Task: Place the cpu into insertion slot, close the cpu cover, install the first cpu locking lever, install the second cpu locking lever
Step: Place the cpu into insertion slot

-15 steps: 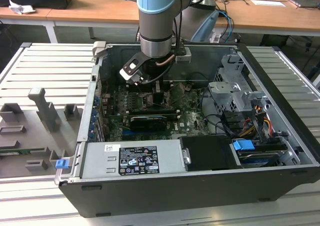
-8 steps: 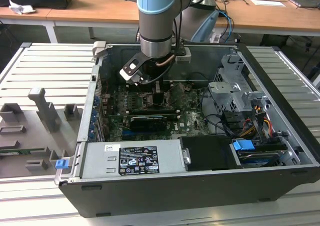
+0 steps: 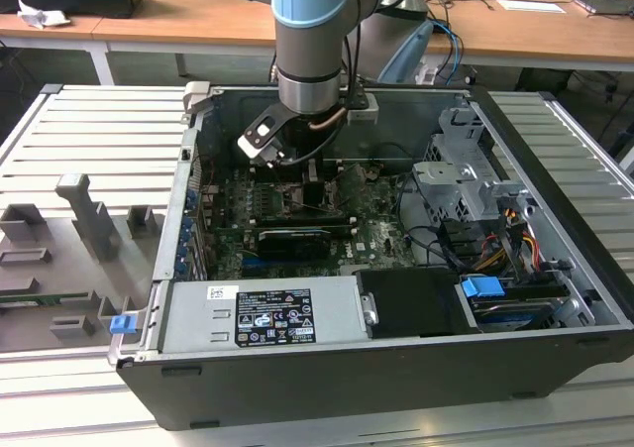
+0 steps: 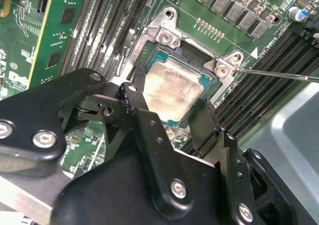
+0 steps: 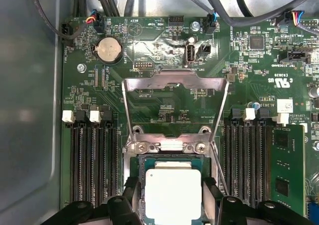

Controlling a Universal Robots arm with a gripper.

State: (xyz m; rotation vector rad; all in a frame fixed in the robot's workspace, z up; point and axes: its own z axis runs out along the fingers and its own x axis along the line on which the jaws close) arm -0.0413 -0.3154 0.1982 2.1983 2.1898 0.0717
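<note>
Jaws open around cpu (image 5: pixel 173 195), in insertion slot (image 5: pixel 172 158); cpu cover (image 5: pixel 174 80) up.

The exterior view looks down from well back into the open computer case (image 3: pixel 297 392), my arm (image 3: pixel 312 60) reaching in. Both wrist views sit close over the green circuit board (image 5: pixel 164 50): the first squarely above, the second slanting past my gripper (image 4: pixel 172 98). They share the cpu (image 5: pixel 173 195).

Black computer case (image 3: pixel 396 378) centre of exterior view. Silver power supply (image 3: pixel 263 313) lower centre, blue connector (image 3: pixel 483 288) lower right. Grey fixture blocks (image 3: pixel 84 209) at left. Wooden desks (image 3: pixel 178 21) along top. First wrist view: coin battery (image 5: pixel 109 50), black memory slots (image 5: pixel 94 160), green memory module (image 5: pixel 288 170).
</note>
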